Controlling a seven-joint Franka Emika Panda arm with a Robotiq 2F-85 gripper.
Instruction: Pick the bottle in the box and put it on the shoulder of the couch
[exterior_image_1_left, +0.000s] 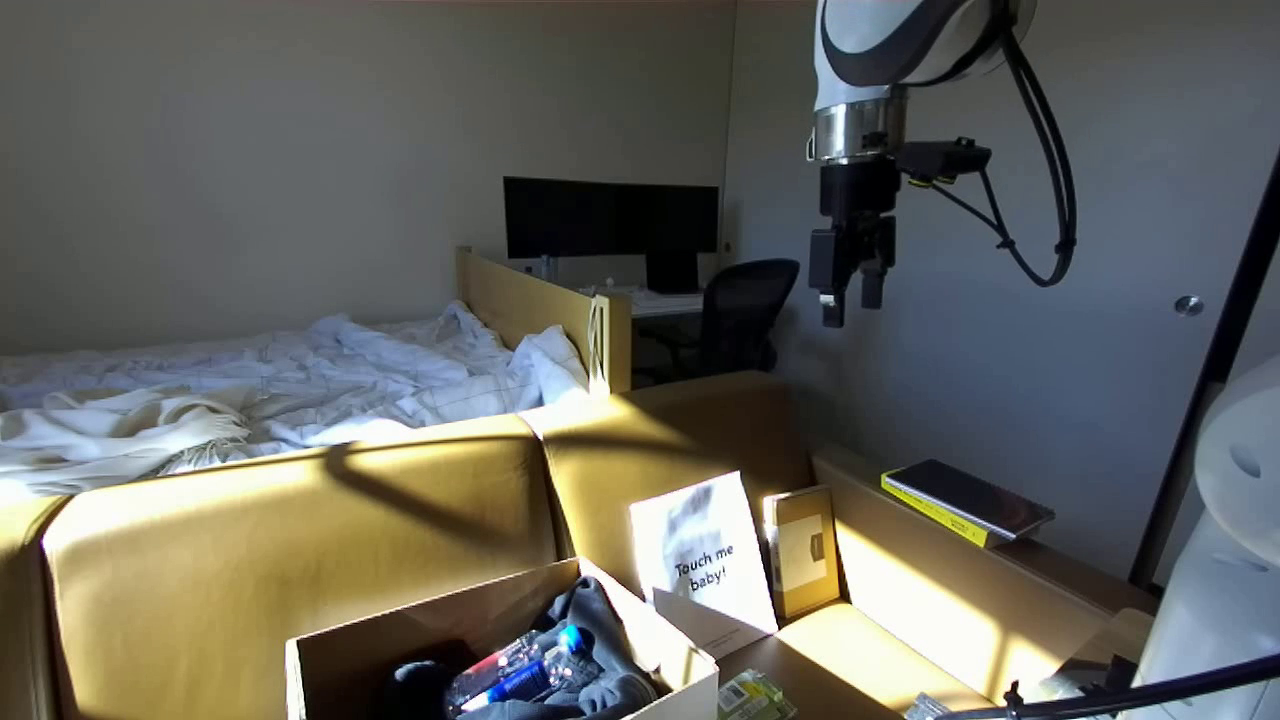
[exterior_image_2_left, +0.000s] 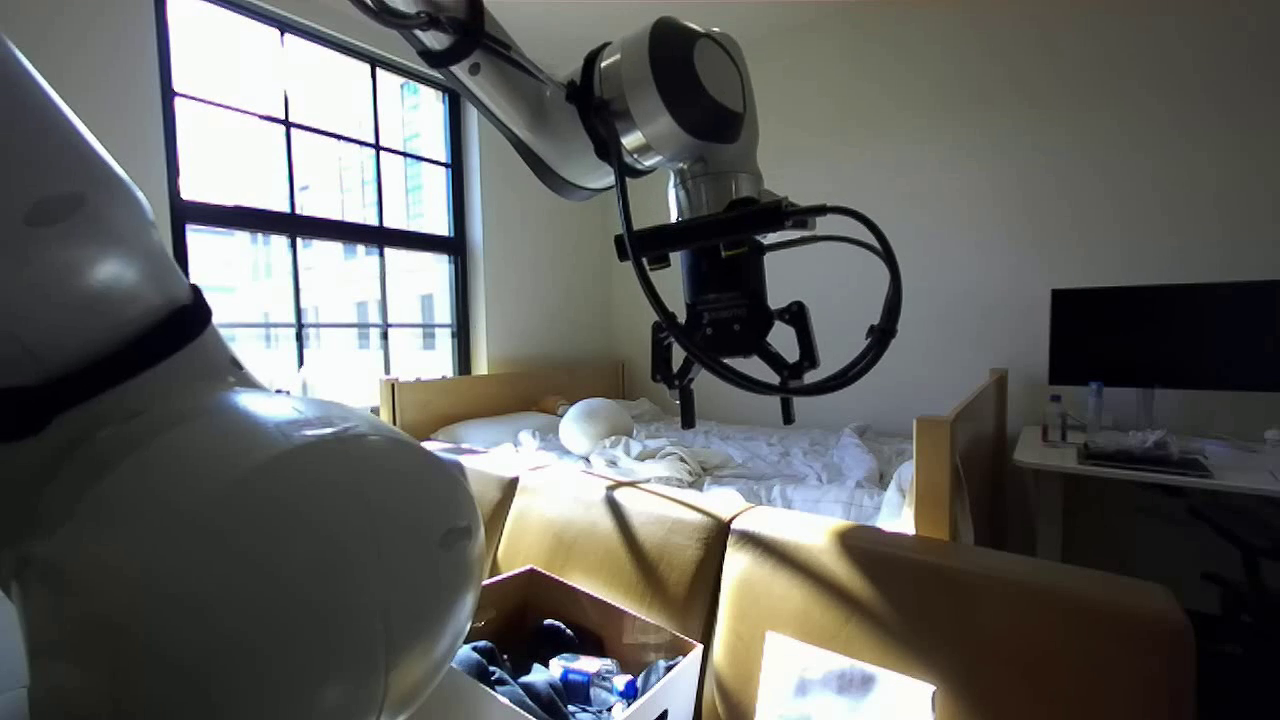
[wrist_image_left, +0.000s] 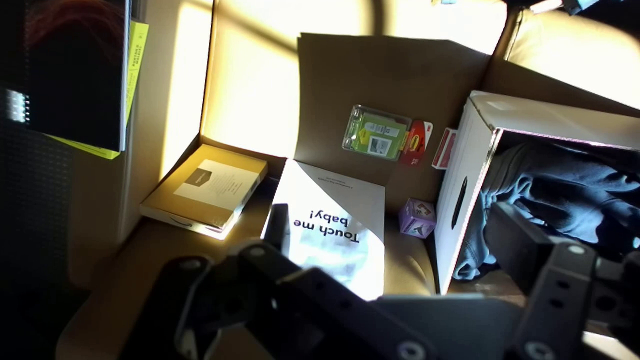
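Bottle clear, blue-capped, blue-labelled, lying in box.

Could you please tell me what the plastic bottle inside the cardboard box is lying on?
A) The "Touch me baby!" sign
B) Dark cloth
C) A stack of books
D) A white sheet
B: both exterior views show the bottle lying on its side on the dark cloth inside the box.
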